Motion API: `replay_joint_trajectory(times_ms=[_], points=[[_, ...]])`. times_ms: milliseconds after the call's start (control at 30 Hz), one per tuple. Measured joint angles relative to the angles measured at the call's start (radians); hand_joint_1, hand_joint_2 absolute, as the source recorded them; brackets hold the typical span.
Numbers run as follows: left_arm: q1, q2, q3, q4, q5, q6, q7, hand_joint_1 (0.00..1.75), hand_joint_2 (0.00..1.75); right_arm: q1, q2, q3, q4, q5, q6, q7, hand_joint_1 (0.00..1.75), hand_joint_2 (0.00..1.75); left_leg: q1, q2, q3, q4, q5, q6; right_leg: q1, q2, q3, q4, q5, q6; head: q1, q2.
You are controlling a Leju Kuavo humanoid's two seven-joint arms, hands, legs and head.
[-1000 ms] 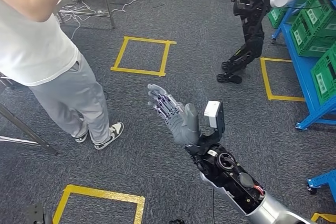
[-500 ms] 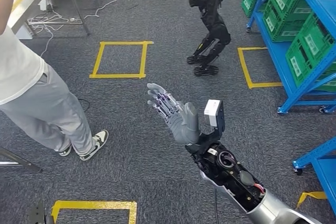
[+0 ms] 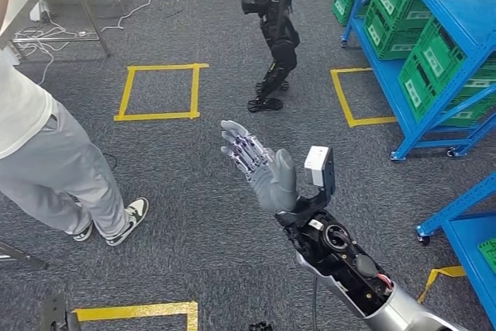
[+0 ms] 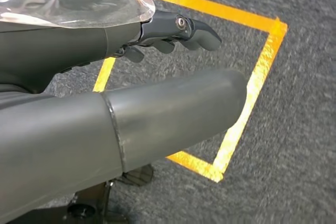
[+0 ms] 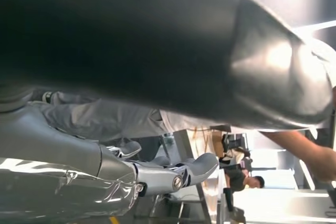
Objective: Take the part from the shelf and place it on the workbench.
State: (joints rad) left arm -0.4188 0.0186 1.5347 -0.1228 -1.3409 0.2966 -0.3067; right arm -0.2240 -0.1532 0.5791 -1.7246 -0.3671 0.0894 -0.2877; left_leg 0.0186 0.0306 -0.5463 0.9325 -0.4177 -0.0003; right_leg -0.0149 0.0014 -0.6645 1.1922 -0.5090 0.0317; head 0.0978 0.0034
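the silver robot's right hand [image 3: 260,170] is raised with fingers spread, grasping nothing; the left hand [image 4: 178,27] hangs empty over grey carpet. the step looks like approaching the blue metal shelf [image 3: 409,91] off to the right hand's right; which part is wanted i cannot tell. next: turn and walk there

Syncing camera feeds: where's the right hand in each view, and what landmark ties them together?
Head view: right hand near centre, raised over grey carpet, fingers spread, holding nothing.
Right wrist view: right hand, thick thumb along the top, paler fingers below.
Left wrist view: not in it; that is the left hand.
Shared landmark: the person in grey trousers.
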Motion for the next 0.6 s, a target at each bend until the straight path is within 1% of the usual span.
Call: replay_joint_trajectory(times_ms=[33, 67, 100, 133, 167, 200, 233, 267, 300, 333, 367, 400, 433, 467, 500, 533, 567, 600], points=[[0.0, -0.001, 0.0, 0.0, -0.001, 0.0, 0.0, 0.0, 0.0, 0.0, 0.0, 0.0, -0.001, 0.0, -0.002, 0.002, 0.0, 0.0, 0.0, 0.005, 0.003, 0.0, -0.002, -0.003, -0.001, -0.012, 0.038, -0.078, 0.036, -0.001, 0.002, 0.0], [-0.001, -0.002, 0.0, 0.0, -0.002, -0.001, 0.0, 0.0, 0.0, -0.001, 0.0, -0.001, -0.002, -0.001, -0.004, 0.004, 0.0, 0.0, -0.003, 0.009, 0.005, 0.002, -0.005, -0.008, 0.002, -0.027, 0.073, -0.151, 0.061, -0.004, 0.004, 0.0], [-0.002, -0.002, 0.0, 0.0, -0.004, -0.002, 0.0, 0.0, 0.0, -0.002, 0.0, -0.001, -0.004, -0.001, -0.007, 0.006, 0.0, 0.0, -0.006, 0.013, 0.006, 0.003, -0.007, -0.013, 0.005, -0.039, 0.099, -0.202, 0.074, -0.009, 0.005, 0.0], [-0.002, -0.002, 0.0, 0.0, -0.006, -0.004, 0.0, 0.0, 0.0, -0.003, 0.0, -0.001, -0.006, 0.0, -0.01, 0.008, 0.0, 0.0, -0.008, 0.018, 0.005, 0.003, -0.007, -0.017, 0.008, -0.046, 0.11, -0.227, 0.076, -0.015, 0.004, 0.0], [-0.003, -0.002, 0.0, 0.0, -0.008, -0.006, 0.001, 0.0, 0.0, -0.003, 0.0, -0.001, -0.008, 0.0, -0.013, 0.01, 0.0, 0.0, -0.011, 0.025, 0.004, 0.004, -0.007, -0.022, 0.011, -0.043, 0.111, -0.231, 0.075, -0.021, 0.001, 0.0], [-0.003, -0.003, 0.0, 0.0, -0.01, -0.008, 0.001, 0.0, 0.0, -0.003, 0.0, 0.0, -0.01, 0.0, -0.016, 0.012, 0.0, 0.0, -0.011, 0.032, 0.004, 0.004, -0.007, -0.026, 0.01, -0.035, 0.111, -0.231, 0.077, -0.028, -0.002, 0.0], [-0.005, -0.003, 0.0, 0.0, -0.011, -0.009, 0.001, 0.0, 0.0, -0.002, 0.0, 0.0, -0.012, 0.001, -0.017, 0.012, 0.0, 0.0, -0.009, 0.033, 0.003, 0.01, -0.013, -0.031, 0.01, -0.028, 0.111, -0.233, 0.08, -0.034, -0.006, 0.0], [-0.006, -0.003, 0.0, 0.0, -0.012, -0.009, 0.001, 0.0, 0.0, -0.002, 0.0, 0.0, -0.014, 0.001, -0.018, 0.013, 0.0, 0.0, -0.008, 0.026, -0.005, 0.031, -0.029, -0.035, 0.009, -0.02, 0.111, -0.235, 0.083, -0.04, -0.008, 0.0], [-0.007, -0.003, 0.0, 0.0, -0.013, -0.009, 0.002, 0.0, 0.0, -0.003, 0.0, 0.0, -0.017, 0.001, -0.018, 0.013, 0.0, 0.0, -0.006, 0.013, -0.022, 0.07, -0.054, -0.038, 0.009, -0.015, 0.112, -0.237, 0.085, -0.046, -0.011, 0.0], [-0.007, -0.003, 0.0, 0.0, -0.014, -0.01, 0.002, 0.0, 0.0, -0.003, 0.0, 0.0, -0.018, 0.001, -0.018, 0.013, 0.0, 0.0, -0.005, -0.004, -0.052, 0.136, -0.088, -0.04, 0.008, -0.008, 0.111, -0.238, 0.086, -0.05, -0.014, 0.0], [-0.006, -0.003, 0.0, 0.0, -0.014, -0.01, 0.002, 0.0, 0.0, -0.003, 0.0, 0.001, -0.019, 0.001, -0.018, 0.013, 0.0, 0.0, -0.005, -0.015, -0.09, 0.214, -0.122, -0.04, 0.01, -0.001, 0.11, -0.238, 0.087, -0.053, -0.017, 0.0], [-0.004, -0.003, 0.0, 0.0, -0.014, -0.01, 0.002, 0.0, 0.0, -0.002, 0.0, 0.001, -0.019, 0.001, -0.018, 0.013, 0.0, 0.0, -0.006, -0.021, -0.124, 0.281, -0.144, -0.04, 0.011, 0.006, 0.109, -0.238, 0.087, -0.055, -0.019, 0.0], [-0.002, -0.003, 0.0, 0.0, -0.014, -0.01, 0.003, 0.0, 0.0, -0.001, 0.0, 0.002, -0.019, 0.001, -0.018, 0.014, 0.0, 0.0, -0.006, -0.024, -0.147, 0.322, -0.15, -0.039, 0.013, 0.015, 0.109, -0.237, 0.088, -0.057, -0.02, 0.0], [-0.001, -0.003, 0.0, 0.0, -0.014, -0.01, 0.003, 0.0, 0.0, 0.0, 0.0, 0.002, -0.019, 0.001, -0.018, 0.014, 0.0, 0.0, -0.007, -0.024, -0.15, 0.319, -0.136, -0.036, 0.015, 0.024, 0.109, -0.237, 0.088, -0.057, -0.02, 0.0], [-0.001, -0.003, 0.0, 0.0, -0.014, -0.01, 0.003, 0.0, 0.0, 0.0, 0.0, 0.002, -0.019, 0.001, -0.018, 0.014, 0.0, 0.0, -0.007, -0.026, -0.131, 0.274, -0.105, -0.031, 0.016, 0.032, 0.109, -0.237, 0.088, -0.057, -0.021, 0.0], [-0.002, -0.002, 0.0, 0.0, -0.015, -0.01, 0.003, 0.0, 0.0, 0.0, 0.0, 0.002, -0.019, 0.001, -0.018, 0.014, 0.0, 0.0, -0.008, -0.032, -0.098, 0.202, -0.067, -0.026, 0.017, 0.04, 0.11, -0.236, 0.088, -0.057, -0.021, 0.0], [-0.004, -0.002, 0.0, 0.0, -0.016, -0.01, 0.003, 0.0, 0.0, 0.0, 0.0, 0.002, -0.02, 0.001, -0.019, 0.014, 0.0, 0.0, -0.009, -0.043, -0.062, 0.126, -0.038, -0.02, 0.019, 0.048, 0.109, -0.235, 0.088, -0.056, -0.021, 0.0], [-0.005, -0.001, 0.0, 0.0, -0.017, -0.01, 0.003, 0.0, 0.0, 0.0, 0.0, 0.002, -0.021, 0.001, -0.019, 0.014, 0.0, 0.0, -0.01, -0.053, -0.033, 0.065, -0.017, -0.016, 0.02, 0.055, 0.108, -0.234, 0.088, -0.054, -0.021, 0.0]])
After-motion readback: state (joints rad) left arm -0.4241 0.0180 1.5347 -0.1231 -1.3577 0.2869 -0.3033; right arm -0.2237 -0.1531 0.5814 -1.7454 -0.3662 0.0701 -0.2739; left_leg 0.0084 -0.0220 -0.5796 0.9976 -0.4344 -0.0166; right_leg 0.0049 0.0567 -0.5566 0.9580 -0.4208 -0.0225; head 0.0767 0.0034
